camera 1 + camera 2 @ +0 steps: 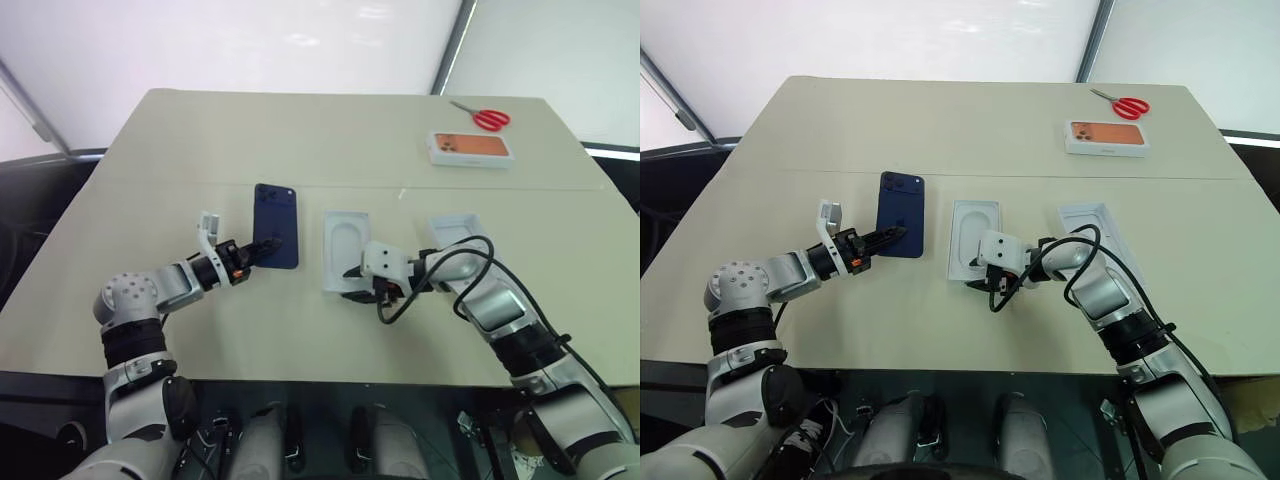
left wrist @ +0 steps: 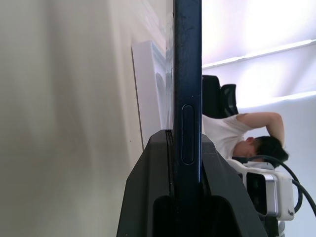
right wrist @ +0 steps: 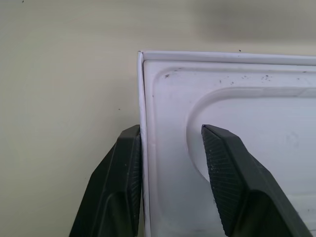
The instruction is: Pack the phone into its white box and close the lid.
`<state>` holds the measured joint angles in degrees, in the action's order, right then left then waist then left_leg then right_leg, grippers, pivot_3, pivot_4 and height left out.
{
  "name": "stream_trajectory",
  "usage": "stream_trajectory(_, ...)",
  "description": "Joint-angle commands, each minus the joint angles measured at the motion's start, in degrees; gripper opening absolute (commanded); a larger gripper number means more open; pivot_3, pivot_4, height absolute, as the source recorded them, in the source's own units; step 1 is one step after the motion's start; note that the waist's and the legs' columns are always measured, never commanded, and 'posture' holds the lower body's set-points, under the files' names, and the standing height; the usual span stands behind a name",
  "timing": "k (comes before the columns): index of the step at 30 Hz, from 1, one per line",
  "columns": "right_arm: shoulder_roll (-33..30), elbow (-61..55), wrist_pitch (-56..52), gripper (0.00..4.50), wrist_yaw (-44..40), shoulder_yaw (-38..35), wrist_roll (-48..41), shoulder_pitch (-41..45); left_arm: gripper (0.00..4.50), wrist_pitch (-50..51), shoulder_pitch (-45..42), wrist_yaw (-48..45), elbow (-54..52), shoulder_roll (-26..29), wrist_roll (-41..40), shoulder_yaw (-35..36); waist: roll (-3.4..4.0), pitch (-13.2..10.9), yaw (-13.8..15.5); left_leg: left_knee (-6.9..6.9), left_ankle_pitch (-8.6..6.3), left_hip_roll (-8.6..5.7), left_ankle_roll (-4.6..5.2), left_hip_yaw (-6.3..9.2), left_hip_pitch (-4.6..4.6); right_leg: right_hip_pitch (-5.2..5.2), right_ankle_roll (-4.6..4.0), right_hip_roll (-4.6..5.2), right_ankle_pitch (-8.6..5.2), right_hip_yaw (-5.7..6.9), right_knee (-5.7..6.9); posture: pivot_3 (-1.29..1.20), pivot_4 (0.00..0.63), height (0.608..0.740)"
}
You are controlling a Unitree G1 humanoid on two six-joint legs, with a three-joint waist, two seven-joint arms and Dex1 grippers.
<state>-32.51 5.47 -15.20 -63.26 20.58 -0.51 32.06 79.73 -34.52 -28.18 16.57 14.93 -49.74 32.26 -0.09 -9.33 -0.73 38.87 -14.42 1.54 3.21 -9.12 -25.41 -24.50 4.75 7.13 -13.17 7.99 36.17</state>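
Right wrist view: the right fingers [image 1: 356, 284] stand part open astride the near corner of the insert [image 1: 347, 245]. One finger lies against the outside of a thin white rim, the other is over the rounded recess, and nothing is pinched yet. Whether that rim belongs to the insert or to a box under it, I cannot tell.

To the left of the insert, the left fingers [image 1: 262, 247] are shut tight on the left edge of the phone [image 1: 277, 222]. They hold it about flat above the desk [image 1: 300, 140], its back with the camera cluster facing the head camera.

Right of the insert lies an open white tray [image 1: 470, 220]; box or lid, I cannot tell.

The step in hand seems to be clearing or steadying the insert so the phone can go in. To do it well:
- Close squarely on the rim, not on the corner, so that thin card does not buckle.
- Lift straight up.
- Keep the phone clear until the tray is free.
- Then keep the phone flat and lower it level.

Far beyond the insert and to the right sits a box [image 1: 470, 148] printed with an orange phone picture, and red scissors [image 1: 488, 118] lie just past it. No brand name or lettering can be read on anything.
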Motion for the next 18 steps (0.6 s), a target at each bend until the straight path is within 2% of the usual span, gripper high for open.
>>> stream_trajectory(1, 0.64, -0.26, -0.46, 2.22, 0.16, 0.59, 0.53, -0.04, 0.0, 0.0, -0.99, -0.47, -2.51, -0.11, -2.85, -0.14, 0.0, 0.0, -0.05, 0.0, 0.0, 0.0, 0.0, 0.01, 0.0, 0.0, 0.0, 0.0, 0.0, 0.0, 0.0, 0.0, 0.15, 0.738)
stream_trajectory(3, 0.76, -0.5, -1.04, 2.22, -0.51, 0.86, 0.21, -0.27, 0.0, -0.33, -0.87, -0.29, -2.61, -0.13, -2.83, -0.51, 0.0, 0.0, -0.08, 0.0, 0.0, 0.01, 0.0, 0.0, 0.0, 0.0, 0.0, 0.0, 0.0, 0.01, 0.0, 0.0, 0.15, 0.738)
stream_trajectory(6, 1.15, -0.79, -1.71, 1.43, -0.28, 0.98, 0.31, -0.49, 0.0, -0.23, -0.95, 0.27, -2.47, -0.45, -3.39, -0.25, 0.0, 0.0, -0.08, 0.0, 0.0, 0.01, 0.0, 0.0, 0.01, 0.0, -0.01, 0.0, 0.0, 0.01, 0.0, 0.0, 0.15, 0.738)
stream_trajectory(18, 3.6, -1.49, -2.81, 1.43, 0.8, 1.69, 0.38, -0.06, 0.0, 0.4, -2.39, 1.38, -2.16, -0.83, -4.64, 0.51, -0.02, 0.01, -0.18, 0.0, 0.0, 0.03, 0.0, 0.01, 0.01, 0.0, -0.02, -0.01, 0.01, 0.01, 0.0, 0.0, 0.15, 0.738)
